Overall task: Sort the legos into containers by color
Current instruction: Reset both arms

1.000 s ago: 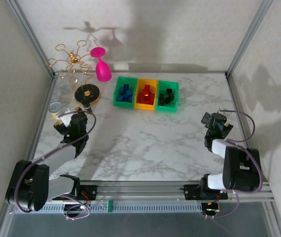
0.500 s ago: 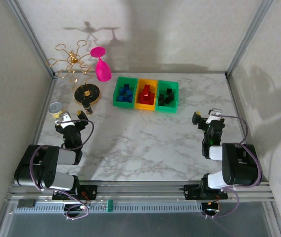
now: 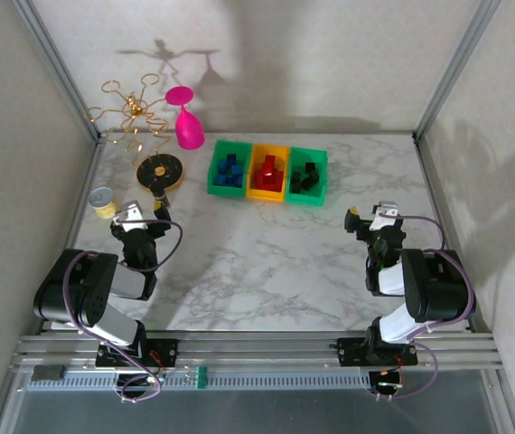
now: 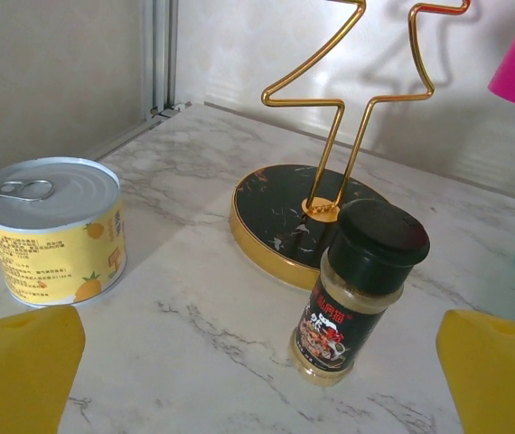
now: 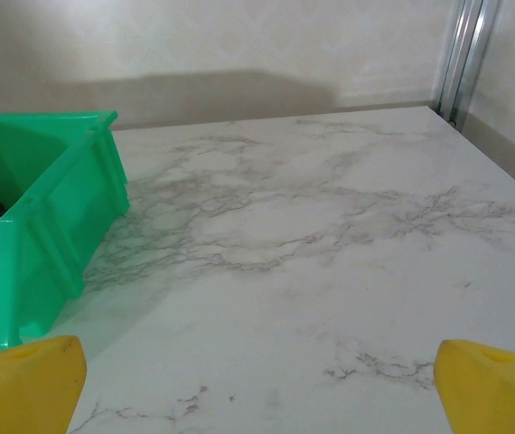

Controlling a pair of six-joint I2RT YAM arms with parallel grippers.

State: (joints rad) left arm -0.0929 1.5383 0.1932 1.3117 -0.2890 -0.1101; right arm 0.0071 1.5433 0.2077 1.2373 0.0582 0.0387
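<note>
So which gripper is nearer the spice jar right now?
Left. The left gripper sits just on the near side of the spice jar, open and facing it; the right gripper is far across the table, near its right edge.

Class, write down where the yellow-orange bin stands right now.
In the top view, the yellow-orange bin sits near the far edge of the table, between the left green bin and the right green bin, holding red legos.
</note>
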